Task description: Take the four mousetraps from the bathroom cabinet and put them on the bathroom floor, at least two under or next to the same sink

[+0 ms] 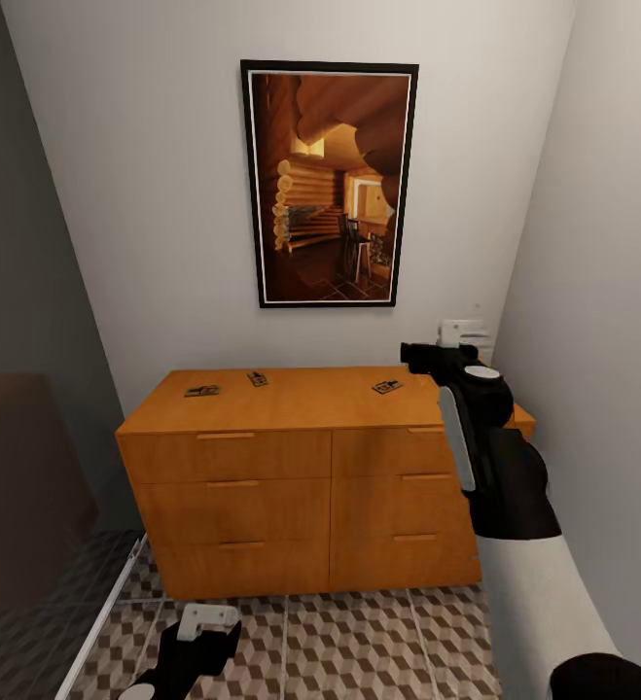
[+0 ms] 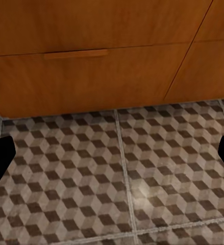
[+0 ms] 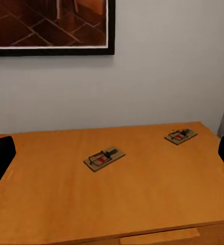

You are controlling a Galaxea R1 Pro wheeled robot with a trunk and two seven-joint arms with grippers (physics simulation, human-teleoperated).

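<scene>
Step in hand, first pick: four mousetraps [image 1: 387, 386] visible on the cabinet [image 1: 301, 467] top surface; right gripper [image 1: 427, 356] raised beside them, apparently open and empty, needing to descend; left gripper [image 2: 112, 158] open over bathroom floor [image 2: 117, 178].

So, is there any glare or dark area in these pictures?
Left wrist view: a soft bright patch on the floor tiles. Head view: the left side is in dim shadow, the cabinet evenly lit. Right wrist view: the mousetraps look sharp, without glare.
</scene>
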